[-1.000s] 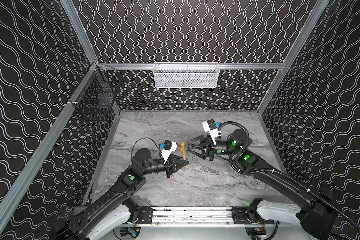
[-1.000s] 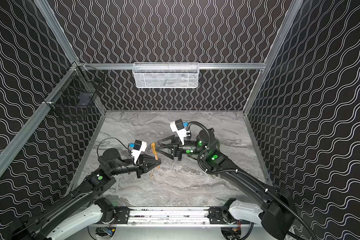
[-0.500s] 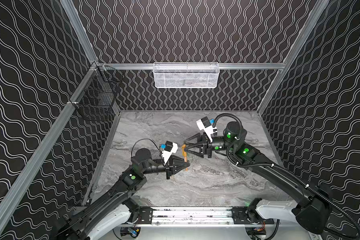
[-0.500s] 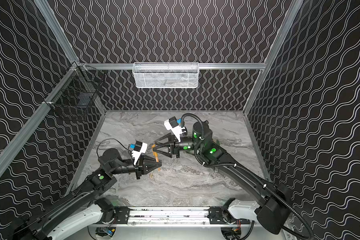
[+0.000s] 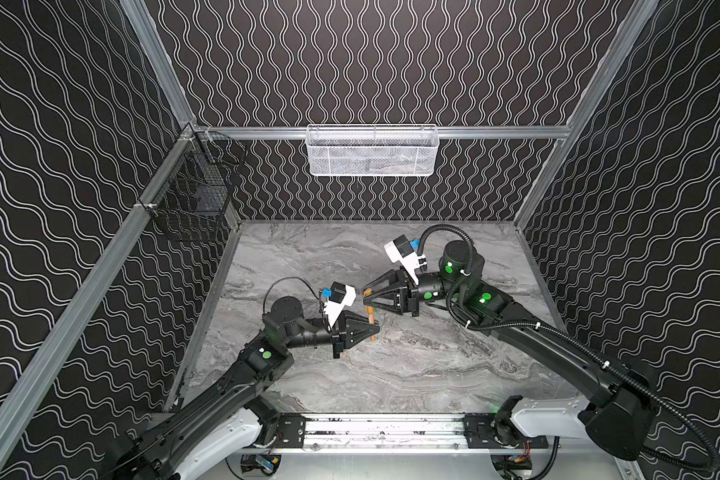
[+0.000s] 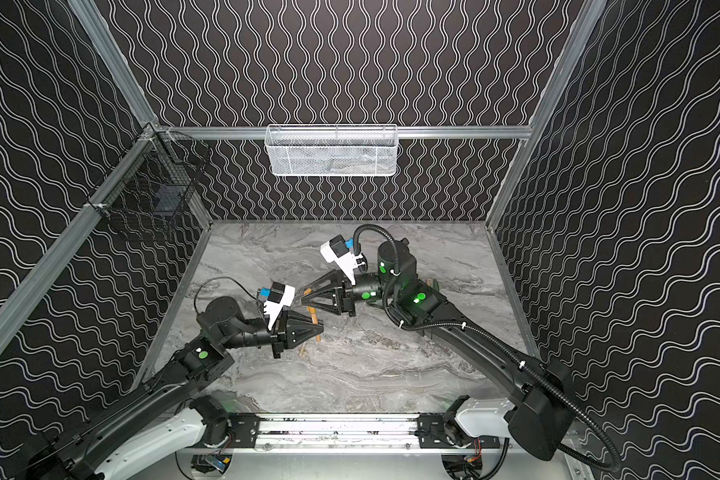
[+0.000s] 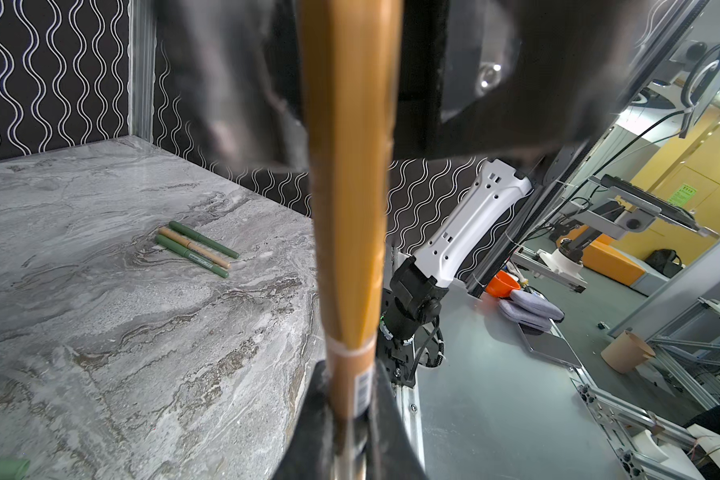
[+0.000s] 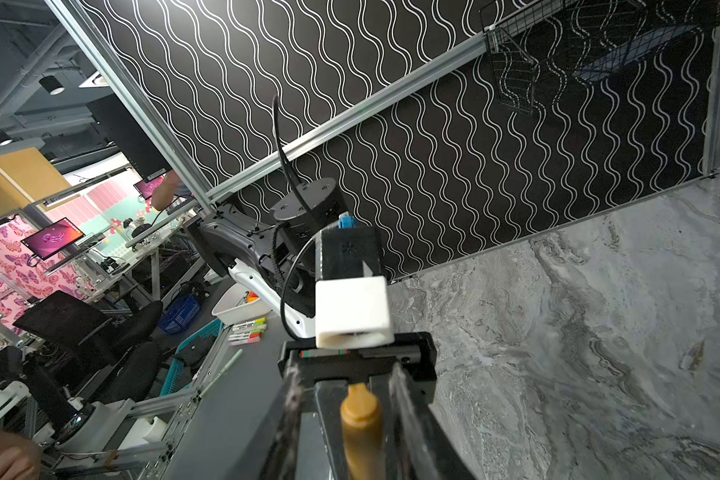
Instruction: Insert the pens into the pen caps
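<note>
Right end effector point(image 5: 366, 297) jaws stand narrower than half a second ago; its place over the pen top has barely shifted. Left end effector point(image 5: 376, 328) unchanged: clamped tight on the lower barrel of the tan-orange pen point(image 5: 370, 316), which stands near upright over the middle of the surface point(image 5: 391, 374).

Tan-orange cap point(image 8: 360, 419) sits on the pen's upper end, between the right jaws. A step in the barrel in the left wrist view marks its rim. Whether the right pads press the cap or stand just off it: cannot tell.

Writing: barcode sticker point(image 7: 364, 386) on the barrel just above the left grip, digits unreadable. Print on one green pen also illegible.

Surroundings: three pens point(image 7: 196, 249), green, tan, green, lie side by side on the surface, well apart from the grip. Pale green cap point(image 7: 1, 467) shows at the frame edge of the left wrist view. White mesh basket point(image 5: 371, 151) hangs on the back rail, black wire basket point(image 5: 192, 199) on the left wall.
</note>
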`<state>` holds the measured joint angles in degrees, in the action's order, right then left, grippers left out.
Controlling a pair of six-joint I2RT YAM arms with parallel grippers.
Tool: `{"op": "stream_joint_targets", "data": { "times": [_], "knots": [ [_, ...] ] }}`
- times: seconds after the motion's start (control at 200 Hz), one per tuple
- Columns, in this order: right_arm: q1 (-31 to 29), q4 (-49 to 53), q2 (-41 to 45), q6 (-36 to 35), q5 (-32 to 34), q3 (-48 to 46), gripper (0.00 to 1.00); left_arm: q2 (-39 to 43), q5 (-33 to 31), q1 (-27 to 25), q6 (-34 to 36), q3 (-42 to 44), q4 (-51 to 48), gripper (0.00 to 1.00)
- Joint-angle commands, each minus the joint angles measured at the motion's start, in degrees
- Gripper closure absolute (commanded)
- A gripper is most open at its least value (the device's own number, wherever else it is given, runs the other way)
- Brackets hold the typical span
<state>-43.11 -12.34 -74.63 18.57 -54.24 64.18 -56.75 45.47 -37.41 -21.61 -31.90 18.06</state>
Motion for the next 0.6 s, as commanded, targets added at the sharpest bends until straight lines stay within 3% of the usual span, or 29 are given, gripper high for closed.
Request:
{"op": "stream_joint_targets", "data": {
  "times": [0.0, 0.355, 0.596],
  "knots": [
    [-0.21, 0.63, -0.05, -0.98, 0.35, 0.35, 0.74, 0.13, -1.05, 0.05, 1.25, -0.44, 0.24, 1.0],
    [-1.47, 3.05, 1.68, -1.8, 3.12, -2.02, 0.96, 1.86, -5.4, 0.03, 3.56, -1.89, -2.38, 1.0],
    [-5.18, 6.51, 2.8, -3.37, 9.54, -3.68, 1.0, 2.83, -8.63, 0.04, 4.93, -3.37, 0.39, 1.0]
  ]
}}
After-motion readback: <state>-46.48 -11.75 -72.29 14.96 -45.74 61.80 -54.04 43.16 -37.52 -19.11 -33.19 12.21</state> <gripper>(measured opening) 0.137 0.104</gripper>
